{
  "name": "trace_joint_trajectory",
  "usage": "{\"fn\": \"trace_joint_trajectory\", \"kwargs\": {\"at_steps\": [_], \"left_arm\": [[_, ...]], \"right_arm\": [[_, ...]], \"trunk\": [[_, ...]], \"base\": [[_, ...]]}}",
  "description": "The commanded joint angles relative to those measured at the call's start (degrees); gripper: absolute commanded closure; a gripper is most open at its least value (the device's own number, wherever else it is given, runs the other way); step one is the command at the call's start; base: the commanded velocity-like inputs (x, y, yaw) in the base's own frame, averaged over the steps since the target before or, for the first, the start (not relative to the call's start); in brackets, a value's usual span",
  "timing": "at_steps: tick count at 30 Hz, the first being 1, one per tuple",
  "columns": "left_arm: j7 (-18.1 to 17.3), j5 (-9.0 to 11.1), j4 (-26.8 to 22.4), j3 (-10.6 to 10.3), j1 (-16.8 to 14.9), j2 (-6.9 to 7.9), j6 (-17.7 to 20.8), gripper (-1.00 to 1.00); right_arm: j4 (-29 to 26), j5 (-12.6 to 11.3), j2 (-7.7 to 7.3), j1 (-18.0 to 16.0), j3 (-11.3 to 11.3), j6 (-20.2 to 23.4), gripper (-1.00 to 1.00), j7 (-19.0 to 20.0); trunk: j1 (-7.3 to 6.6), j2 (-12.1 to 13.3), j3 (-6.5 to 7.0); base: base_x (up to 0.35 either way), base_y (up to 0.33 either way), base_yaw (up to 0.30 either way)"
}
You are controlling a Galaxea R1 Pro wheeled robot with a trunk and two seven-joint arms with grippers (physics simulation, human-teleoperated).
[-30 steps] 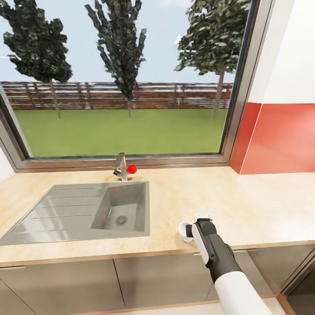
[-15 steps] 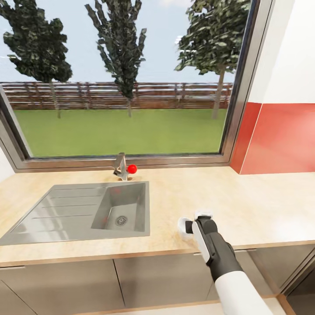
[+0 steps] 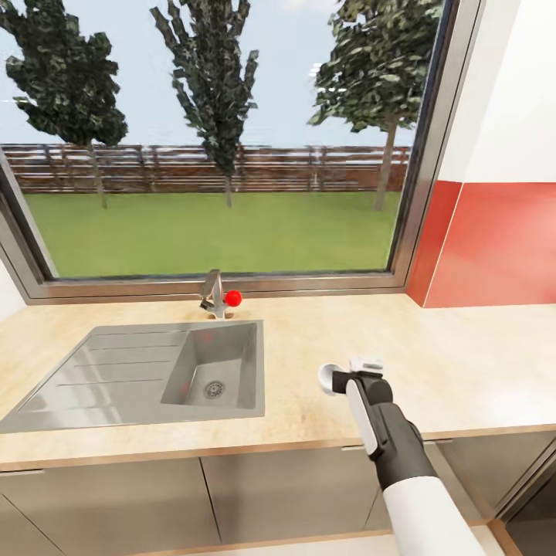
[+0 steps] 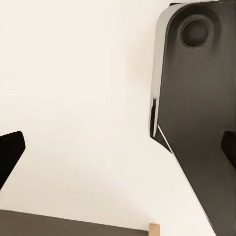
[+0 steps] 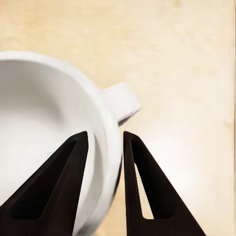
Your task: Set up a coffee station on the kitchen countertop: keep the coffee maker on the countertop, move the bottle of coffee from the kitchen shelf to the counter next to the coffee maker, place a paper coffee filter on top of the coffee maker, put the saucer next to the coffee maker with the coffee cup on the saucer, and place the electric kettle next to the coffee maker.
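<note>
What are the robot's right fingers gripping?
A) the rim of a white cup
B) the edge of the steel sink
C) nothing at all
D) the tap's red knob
A: in the right wrist view the two dark fingers straddle the wall of the white coffee cup, beside its handle.

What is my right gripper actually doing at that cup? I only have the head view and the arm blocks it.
Observer: In the right wrist view, the right gripper is closed on the wall of the coffee cup, with one finger inside the bowl and one outside.
Operator: Where is the handle?
Observer: The handle sticks out just past the outer finger, over the countertop. It is not between the fingers.
Operator: And the left gripper?
Observer: The left wrist view shows the left gripper spread wide with nothing between its tips, facing a pale wall.
</note>
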Motion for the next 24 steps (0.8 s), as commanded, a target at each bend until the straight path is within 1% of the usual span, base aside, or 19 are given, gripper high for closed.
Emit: {"fn": "trace_joint_trajectory", "kwargs": {"at_steps": [1, 6, 8, 17, 24], "left_arm": [[0.07, -0.38, -0.42, 0.46, 0.02, -0.02, -0.09, -1.0], [0.07, -0.38, -0.67, 0.46, 0.02, -0.02, -0.1, -1.0], [0.07, -0.38, -0.67, 0.47, 0.02, -0.02, -0.11, -1.0], [0.07, -0.38, -0.77, 0.39, 0.02, -0.02, -0.13, -1.0], [0.07, -0.31, -0.9, 0.36, -0.03, -0.04, -0.1, -1.0]], "right_arm": [[-0.38, -0.67, 0.01, -0.05, 0.03, -0.2, 1.0, -0.48], [-0.93, -0.71, 0.01, -0.06, 0.11, -1.73, 1.0, -0.45], [-0.98, -0.74, 0.01, -0.07, 0.12, -2.1, 1.0, -0.44], [-3.18, -0.8, 0.01, -0.12, 0.22, -2.11, 1.0, -0.43], [-3.29, -1.04, 0.01, -0.11, 0.23, -2.11, 1.0, -0.43]], "trunk": [[0.04, -0.12, -0.12], [0.04, -0.12, -0.12], [0.04, -0.12, -0.12], [0.04, -0.12, -0.12], [0.04, -0.12, -0.12]], "base": [[0.0, 0.0, 0.0], [0.0, 0.0, 0.007], [0.0, 0.0, 0.111], [0.0, 0.0, 0.247], [0.0, 0.0, 0.278]]}}
